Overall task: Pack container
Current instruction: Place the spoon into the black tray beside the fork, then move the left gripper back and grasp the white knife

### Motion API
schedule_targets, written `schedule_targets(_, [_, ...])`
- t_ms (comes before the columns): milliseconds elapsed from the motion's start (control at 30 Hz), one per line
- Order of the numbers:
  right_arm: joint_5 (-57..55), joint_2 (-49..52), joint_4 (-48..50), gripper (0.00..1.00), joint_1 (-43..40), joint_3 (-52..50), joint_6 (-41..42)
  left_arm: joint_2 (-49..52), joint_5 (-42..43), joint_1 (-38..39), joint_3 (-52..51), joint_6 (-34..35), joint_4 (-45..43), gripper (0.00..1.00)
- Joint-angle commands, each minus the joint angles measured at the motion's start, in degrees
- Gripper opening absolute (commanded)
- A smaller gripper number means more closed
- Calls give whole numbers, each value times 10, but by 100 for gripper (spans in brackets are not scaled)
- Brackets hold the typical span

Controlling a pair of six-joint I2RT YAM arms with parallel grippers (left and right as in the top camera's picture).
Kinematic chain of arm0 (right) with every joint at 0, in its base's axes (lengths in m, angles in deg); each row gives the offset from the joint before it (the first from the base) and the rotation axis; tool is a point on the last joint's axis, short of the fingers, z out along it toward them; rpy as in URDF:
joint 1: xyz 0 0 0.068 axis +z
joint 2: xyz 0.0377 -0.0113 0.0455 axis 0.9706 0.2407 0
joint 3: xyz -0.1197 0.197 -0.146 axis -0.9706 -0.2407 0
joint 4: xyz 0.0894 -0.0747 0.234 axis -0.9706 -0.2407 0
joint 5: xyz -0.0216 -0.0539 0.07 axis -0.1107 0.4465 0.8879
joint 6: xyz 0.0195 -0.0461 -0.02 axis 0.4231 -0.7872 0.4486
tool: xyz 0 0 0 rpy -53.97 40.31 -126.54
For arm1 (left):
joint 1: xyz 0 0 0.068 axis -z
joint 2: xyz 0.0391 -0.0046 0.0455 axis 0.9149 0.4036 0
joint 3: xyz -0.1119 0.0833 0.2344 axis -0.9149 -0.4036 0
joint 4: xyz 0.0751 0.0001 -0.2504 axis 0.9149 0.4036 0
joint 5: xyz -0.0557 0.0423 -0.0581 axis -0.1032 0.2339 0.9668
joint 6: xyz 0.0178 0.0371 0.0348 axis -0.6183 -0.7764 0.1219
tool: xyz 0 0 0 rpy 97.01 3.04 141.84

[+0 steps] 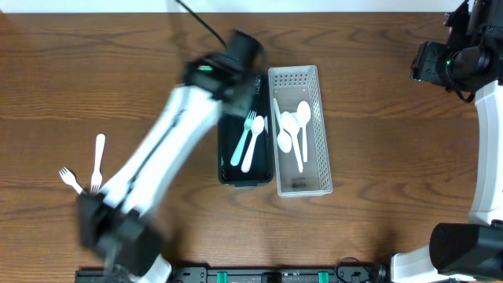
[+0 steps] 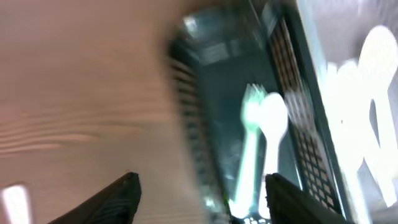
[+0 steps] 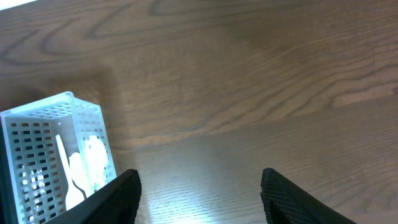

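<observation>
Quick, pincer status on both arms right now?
Left pincer: open, holding nothing.
Right pincer: open, holding nothing.

No readable text or labels, though the views are blurred.

Robot lab: arms (image 1: 169, 137) mounted at wooden table (image 1: 377, 118).
</observation>
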Motion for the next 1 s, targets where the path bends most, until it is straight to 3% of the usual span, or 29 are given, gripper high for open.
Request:
schedule_targets(0, [-2, 1, 0, 65, -5, -1, -13, -98, -55, -77, 21, -8, 24, 71])
schedule_targets(233, [-2, 1, 0, 66, -8, -1, -16, -156, -51, -321, 18, -3, 110, 79])
schedule_targets(433, [-2, 1, -1, 66, -23, -1, -16, -130, 37, -484, -49, -72, 75, 83])
schedule_targets(733, [-2, 1, 0, 67, -25, -1, -16, -74, 53, -573, -224, -121, -75, 85])
schedule_targets(967, [-2, 1, 3, 67, -25, -1, -16, -18, 54, -582, -313, -157, -176, 84])
